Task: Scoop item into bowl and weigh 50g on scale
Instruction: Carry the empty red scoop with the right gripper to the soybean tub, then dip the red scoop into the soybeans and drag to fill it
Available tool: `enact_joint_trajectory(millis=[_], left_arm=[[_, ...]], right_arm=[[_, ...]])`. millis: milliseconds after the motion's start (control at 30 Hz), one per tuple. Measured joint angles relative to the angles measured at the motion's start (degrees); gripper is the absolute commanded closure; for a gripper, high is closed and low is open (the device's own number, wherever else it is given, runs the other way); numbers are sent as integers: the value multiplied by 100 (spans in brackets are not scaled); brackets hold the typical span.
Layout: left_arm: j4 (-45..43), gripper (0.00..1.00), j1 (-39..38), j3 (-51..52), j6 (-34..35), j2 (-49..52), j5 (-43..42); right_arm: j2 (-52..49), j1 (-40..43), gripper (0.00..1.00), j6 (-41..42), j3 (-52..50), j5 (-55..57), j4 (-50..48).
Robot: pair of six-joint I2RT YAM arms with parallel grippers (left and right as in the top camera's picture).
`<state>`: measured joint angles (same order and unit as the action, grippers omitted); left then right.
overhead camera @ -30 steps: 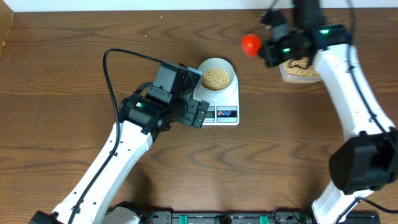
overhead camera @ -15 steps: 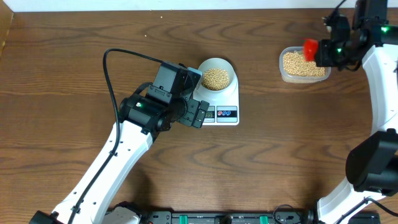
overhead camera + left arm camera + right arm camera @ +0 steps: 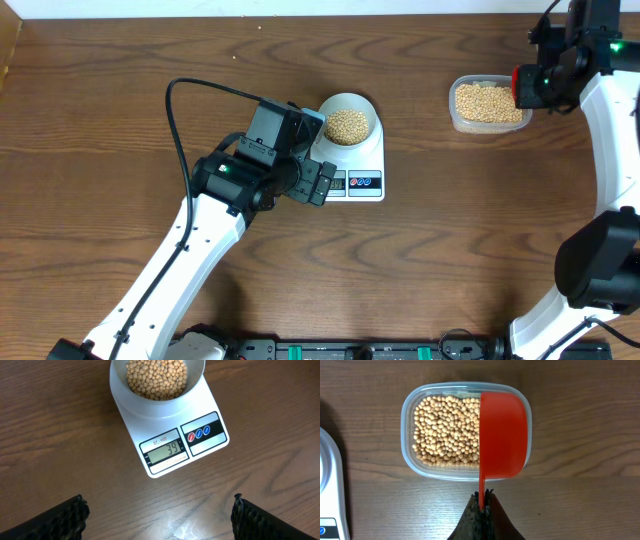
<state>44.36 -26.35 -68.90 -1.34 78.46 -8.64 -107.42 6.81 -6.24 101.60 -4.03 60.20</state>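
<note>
The pale bowl (image 3: 348, 125) (image 3: 157, 380) stands on the white scale (image 3: 365, 182) (image 3: 210, 435) and holds tan beads, the item (image 3: 155, 377). The scale's display (image 3: 167, 450) reads 39. My left gripper (image 3: 312, 155) (image 3: 159, 520) is open just left of the scale, nothing between its fingers. My right gripper (image 3: 540, 80) (image 3: 484, 496) is shut on the thin handle of a red scoop (image 3: 522, 82) (image 3: 502, 435). The scoop is turned on its side over the right part of the clear tub (image 3: 488, 125) (image 3: 410, 405), which holds more of the item (image 3: 445, 430).
A black cable (image 3: 180, 130) loops from the left arm over the table's left half. A black rail with connectors (image 3: 360, 350) runs along the front edge. The table's far edge lies just behind the tub.
My right arm carried the red scoop to the right, from between the bowl and the tub to over the tub's right end. The left arm and the scale stayed put.
</note>
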Motion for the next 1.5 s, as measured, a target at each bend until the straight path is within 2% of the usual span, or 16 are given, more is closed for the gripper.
enact_joint_trajectory(millis=[867, 1233, 1500], left_arm=[[0, 7, 0, 0, 0, 0, 2], [0, 7, 0, 0, 0, 0, 2], [0, 7, 0, 0, 0, 0, 2]], right_arm=[[-922, -59, 99, 122, 0, 125, -17], [-931, -61, 99, 122, 0, -800, -221], [-942, -61, 99, 122, 0, -994, -216]])
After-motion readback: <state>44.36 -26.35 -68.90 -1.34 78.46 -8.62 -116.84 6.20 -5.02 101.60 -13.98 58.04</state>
